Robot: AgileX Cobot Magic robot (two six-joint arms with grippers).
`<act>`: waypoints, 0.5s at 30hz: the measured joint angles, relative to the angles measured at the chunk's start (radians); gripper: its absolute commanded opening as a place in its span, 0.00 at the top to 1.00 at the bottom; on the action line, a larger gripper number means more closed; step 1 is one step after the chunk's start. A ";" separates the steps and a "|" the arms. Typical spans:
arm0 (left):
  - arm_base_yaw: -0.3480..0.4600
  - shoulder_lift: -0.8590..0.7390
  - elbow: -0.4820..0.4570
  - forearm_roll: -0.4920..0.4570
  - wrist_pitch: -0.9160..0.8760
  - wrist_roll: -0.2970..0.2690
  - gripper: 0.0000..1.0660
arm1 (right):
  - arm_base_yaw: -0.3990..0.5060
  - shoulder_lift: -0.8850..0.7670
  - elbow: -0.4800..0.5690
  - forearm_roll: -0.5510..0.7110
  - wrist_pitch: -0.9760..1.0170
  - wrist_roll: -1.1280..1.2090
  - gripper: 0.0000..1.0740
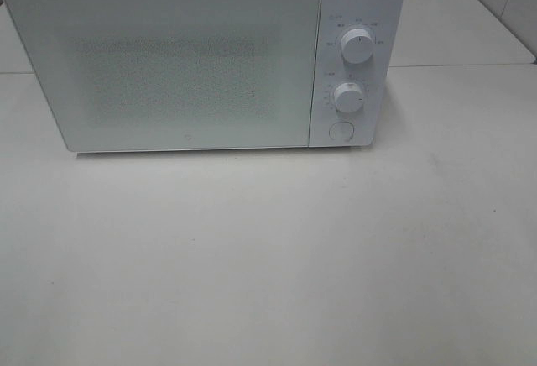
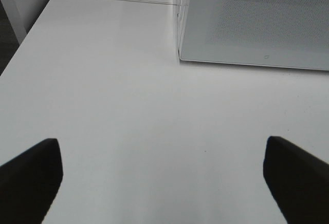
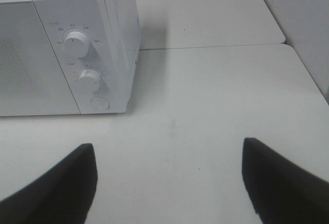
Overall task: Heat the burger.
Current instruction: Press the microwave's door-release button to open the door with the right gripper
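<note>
Left wrist view: left claw [image 2: 160, 154] stands wide open, its two dark fingers [image 2: 31, 180] well apart with only white table [image 2: 118, 95] showing between them. It grips nothing. It hangs above the surface, apart from the microwave [image 2: 257, 23], whose front corner and lower door edge show ahead of it. High view, upper left through centre of the frame: the white microwave sits on the table with its front toward the camera. The door [image 1: 168, 64] is shut, flush with the body, and takes up most of the front. Its window is a pale dotted screen and I cannot see through it. Burger: it shows in none of the three views, so I cannot tell where it is. Upper right of centre, just beside the door: the control panel [image 1: 369, 13], with the upper knob [image 1: 358, 48] carrying a dark mark that points toward the top of the frame. The lower knob [image 1: 347, 96] is directly beneath it, and the round button [image 1: 341, 130] is below that, near the microwave's base. A seam in the tabletop runs off to the right from behind the microwave. Right wrist view: right claw [image 3: 168, 154] is also open, fingers [image 3: 61, 188] spread apart and holding nothing. It hangs over the table in front of the panel end of the microwave, not touching it.
</note>
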State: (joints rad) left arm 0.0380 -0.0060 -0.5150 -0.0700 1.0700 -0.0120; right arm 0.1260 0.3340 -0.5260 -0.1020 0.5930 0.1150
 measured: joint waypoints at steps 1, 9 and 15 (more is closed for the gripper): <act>0.000 0.000 0.000 0.000 0.000 0.000 0.08 | 0.000 0.000 0.000 0.000 0.000 0.000 0.29; 0.000 0.000 0.000 0.000 0.000 0.000 0.08 | 0.000 0.211 0.000 -0.002 -0.203 0.000 0.29; 0.000 0.000 0.000 0.000 0.000 0.000 0.08 | 0.000 0.333 0.000 -0.002 -0.294 0.000 0.29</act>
State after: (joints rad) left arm 0.0380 -0.0060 -0.5150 -0.0700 1.0700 -0.0120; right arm 0.1260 0.6670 -0.5260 -0.1040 0.2990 0.1150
